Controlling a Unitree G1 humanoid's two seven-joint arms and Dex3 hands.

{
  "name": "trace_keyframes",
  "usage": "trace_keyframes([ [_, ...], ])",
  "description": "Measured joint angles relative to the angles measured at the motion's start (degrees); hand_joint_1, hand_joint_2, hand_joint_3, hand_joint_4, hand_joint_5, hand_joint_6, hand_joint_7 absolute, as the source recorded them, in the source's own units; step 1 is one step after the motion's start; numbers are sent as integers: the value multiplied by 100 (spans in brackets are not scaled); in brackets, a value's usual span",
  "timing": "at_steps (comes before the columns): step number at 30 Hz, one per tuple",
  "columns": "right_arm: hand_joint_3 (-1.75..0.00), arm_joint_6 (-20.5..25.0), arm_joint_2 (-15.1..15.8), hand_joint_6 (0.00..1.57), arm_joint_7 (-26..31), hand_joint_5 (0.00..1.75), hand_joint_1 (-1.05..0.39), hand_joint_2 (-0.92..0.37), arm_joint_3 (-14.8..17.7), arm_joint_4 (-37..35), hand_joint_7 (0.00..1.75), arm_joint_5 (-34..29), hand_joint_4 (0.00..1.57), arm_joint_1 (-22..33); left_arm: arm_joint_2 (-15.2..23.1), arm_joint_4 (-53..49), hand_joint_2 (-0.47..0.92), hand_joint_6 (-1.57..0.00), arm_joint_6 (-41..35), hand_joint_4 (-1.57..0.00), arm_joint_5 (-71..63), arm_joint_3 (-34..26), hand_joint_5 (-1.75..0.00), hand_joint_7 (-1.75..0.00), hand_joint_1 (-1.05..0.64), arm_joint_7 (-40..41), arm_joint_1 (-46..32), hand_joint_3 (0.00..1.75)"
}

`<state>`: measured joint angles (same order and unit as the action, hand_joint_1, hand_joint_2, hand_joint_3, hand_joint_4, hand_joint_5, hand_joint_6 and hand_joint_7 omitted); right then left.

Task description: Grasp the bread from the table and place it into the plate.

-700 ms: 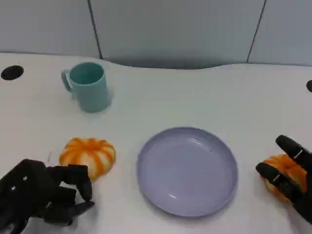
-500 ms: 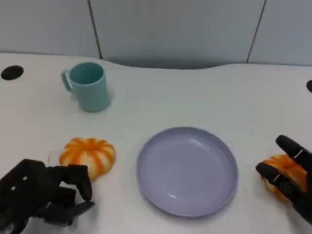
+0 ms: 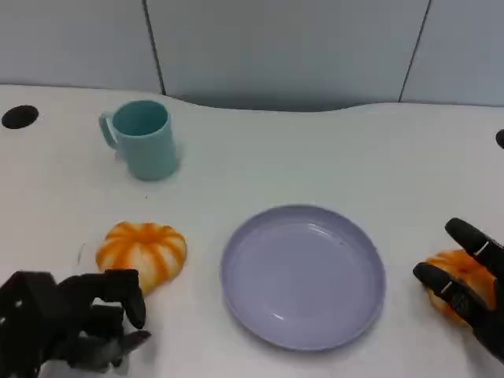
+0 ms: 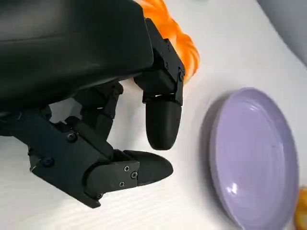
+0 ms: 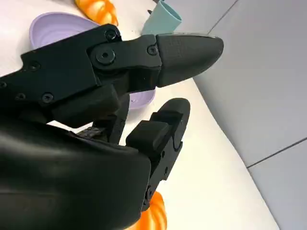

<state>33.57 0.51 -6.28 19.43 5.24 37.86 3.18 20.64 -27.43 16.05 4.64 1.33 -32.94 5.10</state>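
1. Lilac plate (image 3: pixel 303 276) is our landmark, lying empty on the white table (image 3: pixel 315 150).
2. We see one orange bread (image 3: pixel 142 251) left of the plate, with our left hand (image 3: pixel 67 319) near it, fingers apart, holding nothing.
3. Right of the plate, our right hand (image 3: pixel 468 291) spreads over another bread (image 3: pixel 450 276), not gripping it.
4. Beyond the plate's left stands a teal mug (image 3: pixel 143 140).

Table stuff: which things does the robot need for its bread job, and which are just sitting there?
Needed:
- left bread
- right bread
- plate
- left hand
- right hand

Just sitting there:
- teal mug
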Motion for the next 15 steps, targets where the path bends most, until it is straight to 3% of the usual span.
trace_keyframes([
  [7,-29,0,-3,73,1,90,-33,-92,-10,1,30,4,54,-2,-345,217,69,-56,1118,-76,558,-438,-175,-175,-35,-40,-140,56],
  [15,-26,1,-26,72,33,91,-33,-92,-20,0,32,2,56,-18,-79,391,80,-44,3365,-66,-1702,-619,-175,-175,-39,1567,121,40],
])
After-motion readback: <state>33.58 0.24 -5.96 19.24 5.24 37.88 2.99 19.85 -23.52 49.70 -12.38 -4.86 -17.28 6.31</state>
